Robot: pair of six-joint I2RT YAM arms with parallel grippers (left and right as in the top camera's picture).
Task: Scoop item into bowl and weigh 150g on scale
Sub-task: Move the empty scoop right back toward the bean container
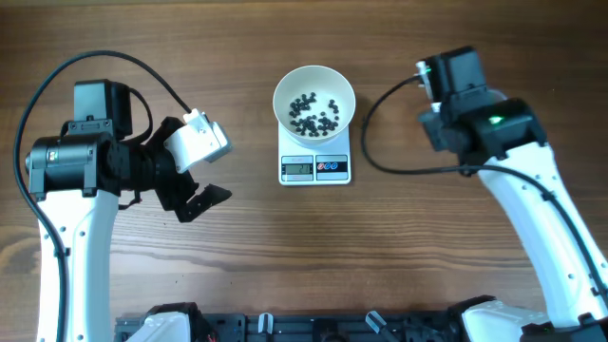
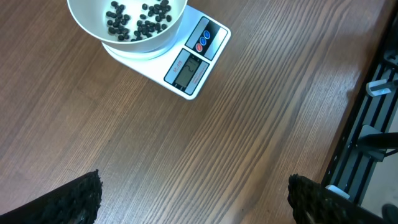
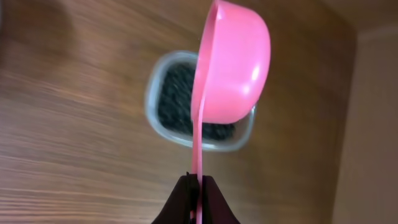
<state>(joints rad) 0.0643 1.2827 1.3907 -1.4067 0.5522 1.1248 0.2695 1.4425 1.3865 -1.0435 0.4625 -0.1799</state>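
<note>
Pink scoop pinched by its handle in the right claw; left claw gapes wide, empty.

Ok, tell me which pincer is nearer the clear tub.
Right. The right pincer holds the pink scoop over the tub; the left pincer hangs open beyond the scale, well away.

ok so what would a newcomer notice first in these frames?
Pink scoop, held by its handle in the shut right gripper, over a clear tub of black beads. Then the white bowl on the scale, centre of the overhead view, a few beads inside. Left gripper open and empty.
</note>
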